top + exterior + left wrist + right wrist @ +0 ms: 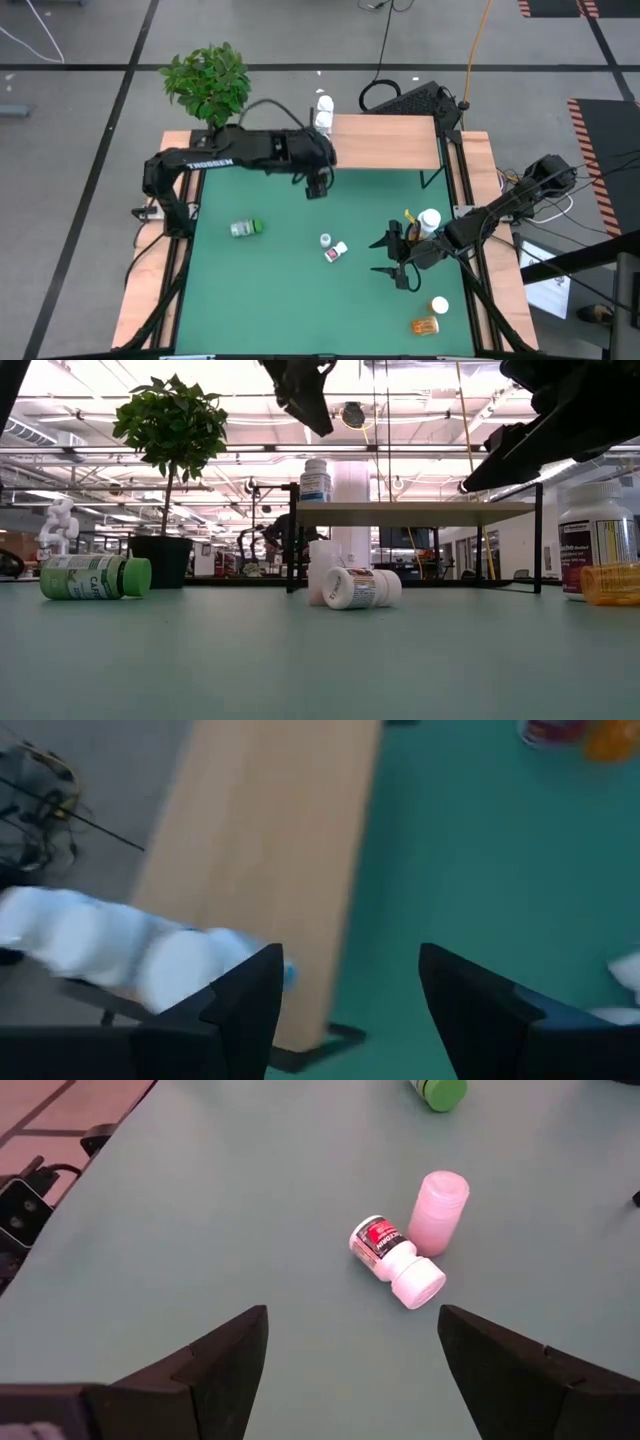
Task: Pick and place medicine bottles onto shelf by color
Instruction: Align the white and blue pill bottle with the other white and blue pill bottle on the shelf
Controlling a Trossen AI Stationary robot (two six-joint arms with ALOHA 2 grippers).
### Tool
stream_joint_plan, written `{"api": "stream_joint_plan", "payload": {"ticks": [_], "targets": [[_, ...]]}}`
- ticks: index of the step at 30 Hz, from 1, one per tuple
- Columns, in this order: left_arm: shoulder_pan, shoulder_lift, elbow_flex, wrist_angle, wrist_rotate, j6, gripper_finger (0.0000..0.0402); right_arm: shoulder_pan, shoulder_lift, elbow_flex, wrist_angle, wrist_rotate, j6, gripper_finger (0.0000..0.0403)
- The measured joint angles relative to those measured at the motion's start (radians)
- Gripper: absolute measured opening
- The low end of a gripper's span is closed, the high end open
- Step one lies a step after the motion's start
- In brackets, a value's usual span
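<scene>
A row of white bottles (324, 108) stands at the left end of the shelf (385, 141), so by my reading the sorting has begun. The left hand (317, 186) hangs just off that end with its fingers apart and empty. The rest wait on the counter (280, 290): a green-capped bottle (244, 228), two small white ones (332, 247) mid-mat under the empty, spread right hand (398, 262) (probably next), a tall white bottle (429, 221) and two amber ones (425, 325).
</scene>
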Motion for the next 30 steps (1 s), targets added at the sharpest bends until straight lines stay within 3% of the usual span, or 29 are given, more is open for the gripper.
{"api": "stream_joint_plan", "payload": {"ticks": [8,15,24,30], "targets": [[-0.029,0.003,-0.173,0.072,-0.15,-0.079,0.0236,0.007,0.0,0.0,0.002,0.0,0.03,0.0286],[0.004,0.005,-0.26,0.201,-0.145,-0.031,0.0236,0.005,0.0,0.0,0.008,0.001,0.018,0.0286],[0.068,0.004,-0.271,0.32,-0.032,0.008,0.0236,-0.015,0.0,0.0,0.011,0.002,-0.011,0.0286],[0.097,0.004,-0.271,0.353,-0.014,0.008,0.0236,-0.015,0.0,0.0,0.01,0.002,-0.012,0.0286]]}}
